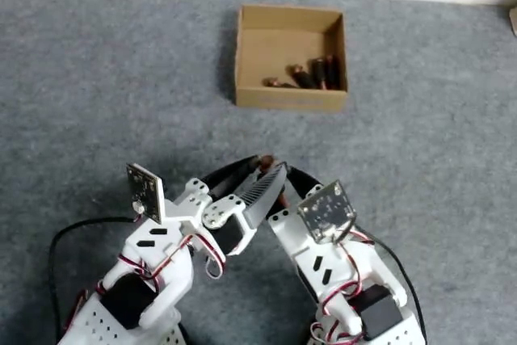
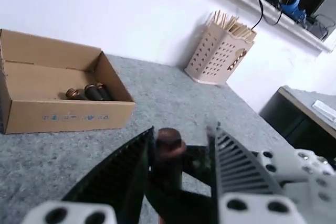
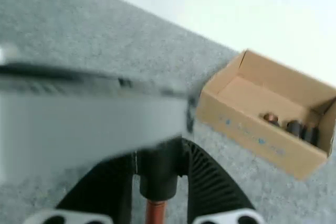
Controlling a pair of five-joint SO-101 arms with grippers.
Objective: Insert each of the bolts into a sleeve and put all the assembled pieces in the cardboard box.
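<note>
The cardboard box stands at the far middle of the grey mat, with several dark assembled pieces lying along its right side. Both grippers meet above the mat in front of it. My left gripper is part open around a dark brown bolt that stands upright between its ribbed fingers. My right gripper is shut on a black sleeve with a copper shaft sticking out of its near end. The wrist views also show the box and its pieces.
A perforated holder full of wooden sticks stands by the white wall to the right of the box. A dark cabinet lies beyond the mat's edge. Open grey mat surrounds the box on both sides.
</note>
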